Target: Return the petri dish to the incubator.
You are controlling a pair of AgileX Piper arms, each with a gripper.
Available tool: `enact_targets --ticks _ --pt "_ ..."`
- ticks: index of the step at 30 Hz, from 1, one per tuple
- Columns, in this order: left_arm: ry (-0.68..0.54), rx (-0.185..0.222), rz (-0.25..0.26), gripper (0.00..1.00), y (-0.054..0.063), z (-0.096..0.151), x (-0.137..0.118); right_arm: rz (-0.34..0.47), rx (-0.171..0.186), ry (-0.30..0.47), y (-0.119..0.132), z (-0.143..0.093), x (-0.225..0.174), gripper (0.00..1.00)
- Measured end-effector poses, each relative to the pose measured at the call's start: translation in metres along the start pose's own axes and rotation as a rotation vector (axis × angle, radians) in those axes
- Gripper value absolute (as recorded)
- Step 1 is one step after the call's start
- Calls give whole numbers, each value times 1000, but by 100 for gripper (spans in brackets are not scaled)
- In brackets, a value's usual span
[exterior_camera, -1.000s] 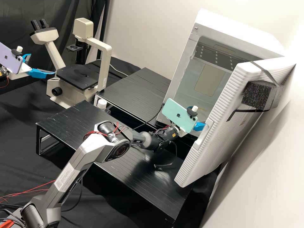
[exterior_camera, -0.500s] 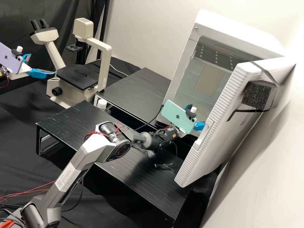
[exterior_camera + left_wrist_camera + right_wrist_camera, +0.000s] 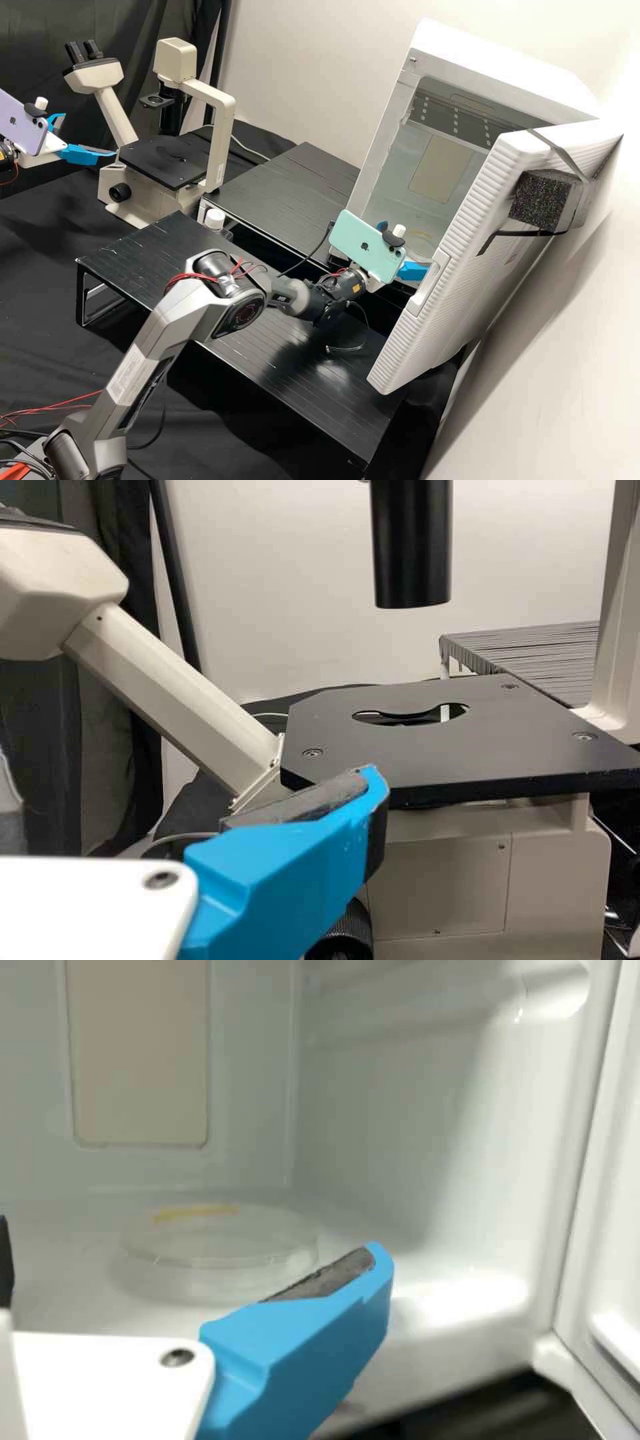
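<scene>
In the high view, my right gripper (image 3: 405, 248) is open at the incubator's (image 3: 377, 160) doorway, behind the green phone. The clear petri dish (image 3: 420, 249) lies beyond it on the incubator's floor. In the right wrist view, the round dish (image 3: 225, 1240), with a yellow strip on it, rests flat inside the white chamber (image 3: 400, 1110). My right gripper (image 3: 190, 1260) stands apart fingers in front of it, holding nothing. At the high view's left edge, my left gripper (image 3: 89, 135) is open and empty beside the microscope; the left wrist view shows this gripper (image 3: 195, 790) near the stage.
The incubator's open door (image 3: 460, 253) stands close to the right arm's wrist. A microscope (image 3: 163, 160) stands at the back left. Two low black platforms (image 3: 293, 190) stretch across the bench, with a small white-capped bottle (image 3: 215, 220) between them.
My right gripper's fingers have spread; a second blue finger came into sight. The gripper then drew back leftward, away from the incubator, uncovering the dish. The left arm has kept still.
</scene>
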Motion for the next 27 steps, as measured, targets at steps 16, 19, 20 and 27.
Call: enact_targets --ticks 16,19,20,27 --pt "0 0 0 100 0 0 0 85 1 72 16 -8 -146 100" --pt "0 0 0 100 0 0 0 88 13 68 16 -13 -172 100" --pt "0 0 0 100 0 0 0 82 19 66 15 -15 -184 100" --pt "0 0 0 100 0 0 0 41 136 69 7 -22 -236 100"
